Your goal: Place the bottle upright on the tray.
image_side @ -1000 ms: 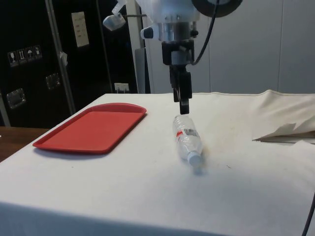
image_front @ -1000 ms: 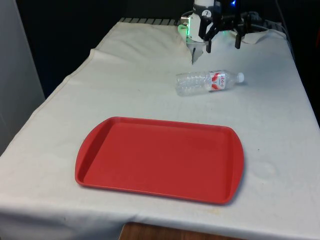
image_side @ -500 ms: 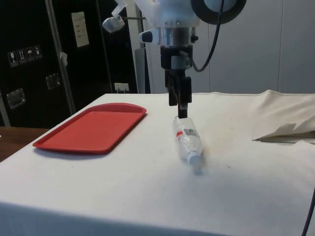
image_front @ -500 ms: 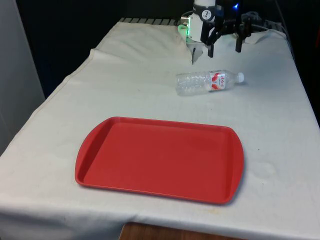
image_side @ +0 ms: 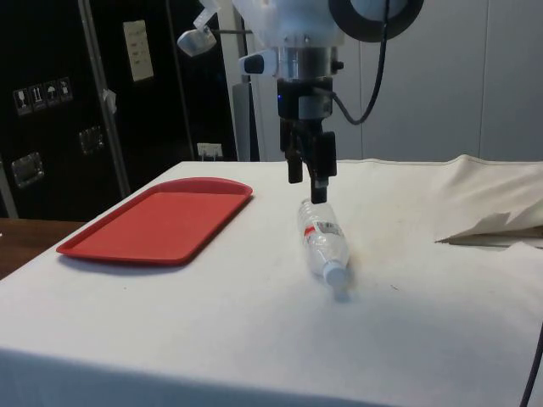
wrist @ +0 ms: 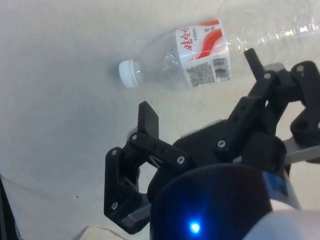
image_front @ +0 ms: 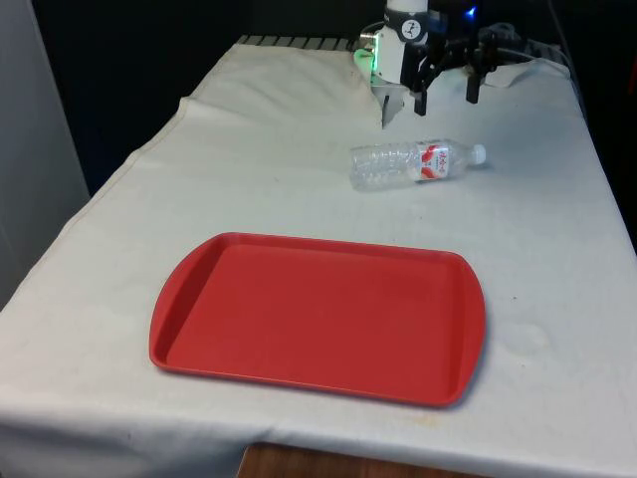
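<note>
The bottle (image_front: 416,163) lies on its side on the white cloth (image_front: 249,159), just below and in front of the gripper (image_front: 446,92), which hangs above it without touching. In the side view the gripper (image_side: 307,174) hovers over the bottle's (image_side: 321,242) base end, fingers spread apart with nothing between them; in the wrist view the two black fingers (wrist: 148,121) stand wide apart, the bottle (wrist: 200,54) lying beyond their tips.

The bottle is clear, ribbed plastic, crinkled along its body, with a white screw cap (wrist: 129,73) and a red-and-white label (wrist: 202,52) carrying a barcode. Its long axis runs nearly across the table in the front view, cap (image_front: 479,153) pointing to the front view's right, base towards the front view's left.

The tray (image_front: 189,299) is red, smooth plastic, rectangular with rounded corners and a raised rim, flat on the cloth well apart from the bottle, nearer the front camera. The cloth is matte, lightly creased
</note>
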`<state>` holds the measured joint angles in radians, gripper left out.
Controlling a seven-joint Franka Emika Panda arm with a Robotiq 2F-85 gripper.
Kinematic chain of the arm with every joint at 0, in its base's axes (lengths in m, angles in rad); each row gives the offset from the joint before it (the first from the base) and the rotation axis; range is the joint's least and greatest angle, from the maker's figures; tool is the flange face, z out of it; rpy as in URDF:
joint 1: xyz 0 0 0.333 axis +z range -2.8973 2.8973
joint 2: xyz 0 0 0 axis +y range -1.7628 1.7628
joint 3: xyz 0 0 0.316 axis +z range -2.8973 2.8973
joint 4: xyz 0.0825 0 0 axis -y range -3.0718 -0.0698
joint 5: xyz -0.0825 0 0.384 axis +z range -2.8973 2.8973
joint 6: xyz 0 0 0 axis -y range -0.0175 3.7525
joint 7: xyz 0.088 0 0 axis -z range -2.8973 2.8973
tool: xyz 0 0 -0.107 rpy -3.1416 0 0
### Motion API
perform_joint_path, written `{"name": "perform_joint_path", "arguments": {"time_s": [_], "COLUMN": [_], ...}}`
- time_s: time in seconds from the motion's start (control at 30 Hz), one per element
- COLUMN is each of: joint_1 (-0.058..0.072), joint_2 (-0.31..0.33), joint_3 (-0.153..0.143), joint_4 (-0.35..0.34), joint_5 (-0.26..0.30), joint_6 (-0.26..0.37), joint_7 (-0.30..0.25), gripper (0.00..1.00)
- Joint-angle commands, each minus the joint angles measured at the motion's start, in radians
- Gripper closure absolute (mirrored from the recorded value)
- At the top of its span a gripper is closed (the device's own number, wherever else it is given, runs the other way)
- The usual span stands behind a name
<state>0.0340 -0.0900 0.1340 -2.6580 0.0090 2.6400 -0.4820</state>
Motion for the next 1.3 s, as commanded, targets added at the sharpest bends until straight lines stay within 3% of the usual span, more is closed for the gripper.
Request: {"name": "perform_joint_path", "arguments": {"time_s": [0.0,0.1,0.13,0.43,0.47,0.77,0.8,0.9,1.07,1.1,1.27], "joint_1": [0.005,0.004,0.0,0.001,-0.002,0.0,-0.002,-0.001,-0.001,-0.002,-0.001], "joint_2": [-0.001,-0.002,0.0,-0.004,-0.002,-0.004,-0.002,-0.004,-0.005,-0.002,-0.005], "joint_3": [-0.001,-0.002,-0.001,-0.005,-0.003,-0.013,-0.012,-0.017,-0.021,-0.02,-0.027], "joint_4": [-0.006,-0.009,-0.004,-0.019,-0.014,-0.024,-0.018,-0.025,-0.027,-0.022,-0.029], "joint_5": [0.015,0.012,0.0,0.008,0.0,0.004,0.0,0.003,0.003,0.0,0.003], "joint_6": [0.011,0.011,0.0,0.011,0.0,0.01,0.0,0.009,0.009,0.0,0.009], "joint_7": [-0.024,-0.054,-0.038,-0.13,-0.118,-0.217,-0.201,-0.252,-0.296,-0.284,-0.349], "gripper": [0.0,0.0,0.0,0.0,0.0,0.0,0.0,0.0,0.0,0.0,0.0]}}
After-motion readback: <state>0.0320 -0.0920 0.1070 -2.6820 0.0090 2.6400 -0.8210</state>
